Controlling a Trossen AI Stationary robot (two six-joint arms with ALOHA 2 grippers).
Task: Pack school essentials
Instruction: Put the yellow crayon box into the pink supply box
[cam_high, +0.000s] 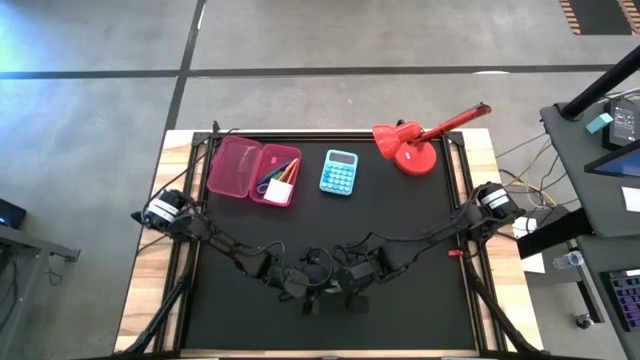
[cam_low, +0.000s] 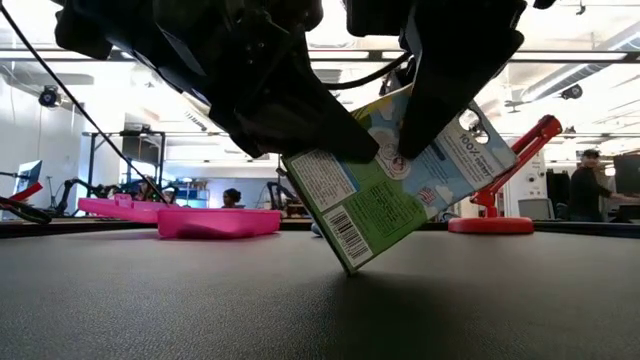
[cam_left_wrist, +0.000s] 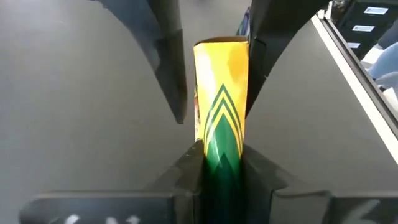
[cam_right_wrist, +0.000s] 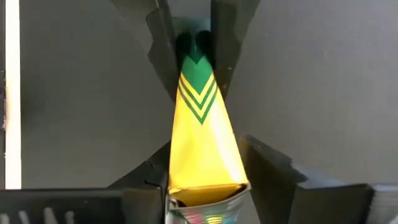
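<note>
The yellow-green crayon box (cam_left_wrist: 221, 93) lies directly between the two end effectors. Its long axis runs from one straight to the other, so each wrist view looks along its length.

The left end effector (cam_left_wrist: 221, 158) is closed snugly on the green chevron end, with both fingers pressed flat against the box's broad faces. At the opposite, yellow end the right end effector (cam_right_wrist: 205, 165) is only partly closed. One finger is seen against the box and the other stands just off it, so the grip is judged to be the left's alone. In the low view the box is tilted, and its lower corner touches the counter (cam_high: 330, 230) directly beneath both end effectors.

The open pink pencil case (cam_high: 245, 168), where orange pencils and a white pad are already stowed, lies well beyond the two end effectors at the far edge of the counter, off toward the left arm's side. The left arm is therefore judged the nearer carrier. The box would have to be lifted clear, and its long axis probably turned to match the case's length, before it is set in.
</note>
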